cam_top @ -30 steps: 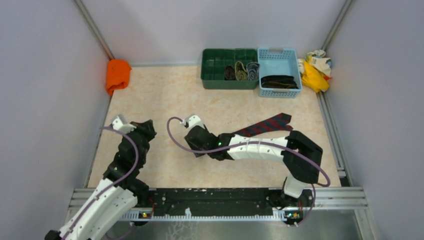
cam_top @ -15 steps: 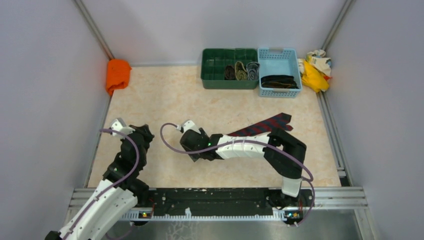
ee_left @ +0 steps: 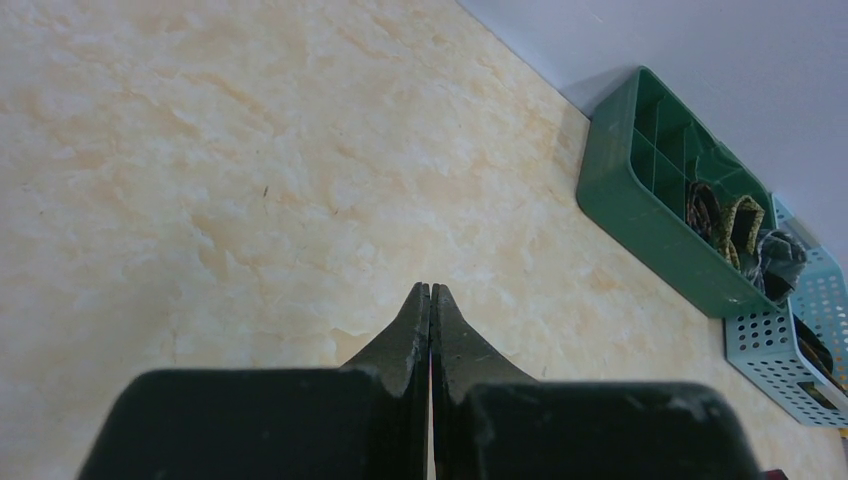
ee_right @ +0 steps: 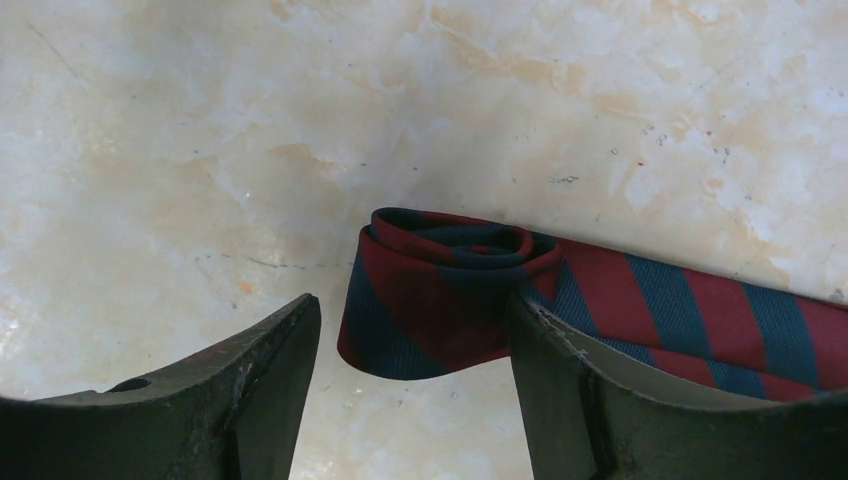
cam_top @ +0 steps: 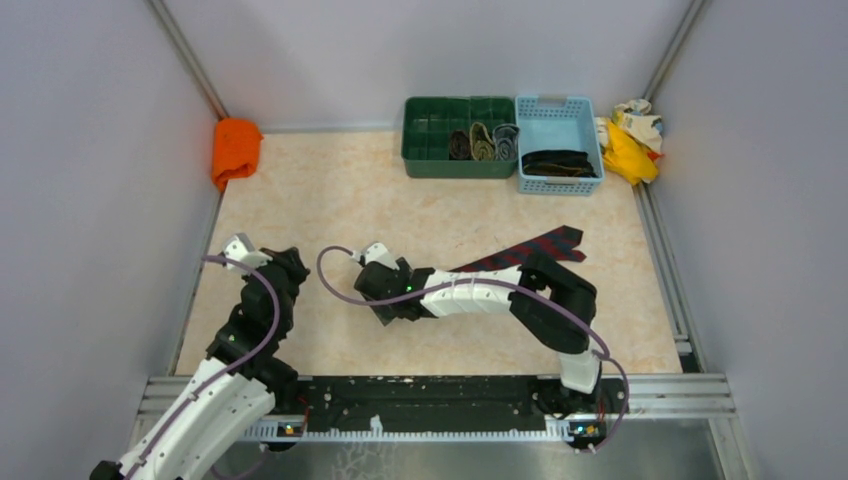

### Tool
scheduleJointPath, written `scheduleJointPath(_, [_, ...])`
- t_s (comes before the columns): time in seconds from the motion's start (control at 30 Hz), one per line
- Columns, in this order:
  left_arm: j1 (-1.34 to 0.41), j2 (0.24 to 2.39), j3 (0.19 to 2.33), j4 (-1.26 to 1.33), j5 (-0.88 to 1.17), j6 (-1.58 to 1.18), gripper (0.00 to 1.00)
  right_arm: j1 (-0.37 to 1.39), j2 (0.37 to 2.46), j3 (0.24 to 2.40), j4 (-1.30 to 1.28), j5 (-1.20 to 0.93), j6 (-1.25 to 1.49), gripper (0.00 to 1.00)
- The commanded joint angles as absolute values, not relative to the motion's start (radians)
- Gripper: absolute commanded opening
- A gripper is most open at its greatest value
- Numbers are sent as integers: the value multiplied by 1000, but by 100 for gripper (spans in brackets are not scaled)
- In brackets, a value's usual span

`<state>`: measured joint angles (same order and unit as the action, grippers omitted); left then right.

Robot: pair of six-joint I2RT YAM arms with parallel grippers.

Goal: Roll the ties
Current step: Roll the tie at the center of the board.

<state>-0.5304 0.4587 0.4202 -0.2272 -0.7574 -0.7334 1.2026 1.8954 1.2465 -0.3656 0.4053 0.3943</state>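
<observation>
A dark red tie with navy stripes [cam_top: 530,250] lies on the table, its wide end to the right. Its near end is rolled into a small coil [ee_right: 440,290]. My right gripper [ee_right: 410,330] is open, with the coil between its fingers [ee_right: 270,370] and close to the right one; it does not clamp the coil. In the top view the right gripper [cam_top: 380,305] sits left of centre, its arm covering the tie's middle. My left gripper [ee_left: 430,290] is shut and empty above bare table; in the top view it [cam_top: 290,262] is at the left.
A green divided tray [cam_top: 430,165] at the back holds three rolled ties [cam_top: 482,143]. A blue basket [cam_top: 558,184] beside it holds dark ties [cam_top: 557,162]. An orange cloth [cam_top: 235,150] lies at the back left, and yellow-and-cream rags [cam_top: 630,135] at the back right.
My right gripper has moved down a little toward the table. My left gripper has shifted slightly and stays shut.
</observation>
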Motion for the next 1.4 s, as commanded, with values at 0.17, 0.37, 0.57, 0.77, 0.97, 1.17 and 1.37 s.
scheduleJointPath(0.17, [-529,475,419,-181,-734,-703,0,1183,1934,1259,-422,444,498,65])
scheduleJointPath(0.37, [-528,494,410,-132,-717,-683,0,1117,1843,1155,-313,340,512,58])
scheduleJointPath(0.57, [-529,578,423,-49,-649,-665,0,1015,1738,1024,-163,132,530,54])
scheduleJointPath(0.77, [-529,707,458,46,-549,-662,0,911,1659,903,-23,-122,574,50])
scheduleJointPath(0.97, [-529,871,496,169,-426,-637,0,805,1646,803,121,-376,658,46])
scheduleJointPath(1.17, [-531,1088,576,258,-288,-609,0,721,1657,707,283,-527,742,42])
scheduleJointPath(1.37, [-539,1234,602,342,-213,-610,0,681,1666,688,260,-534,736,35])
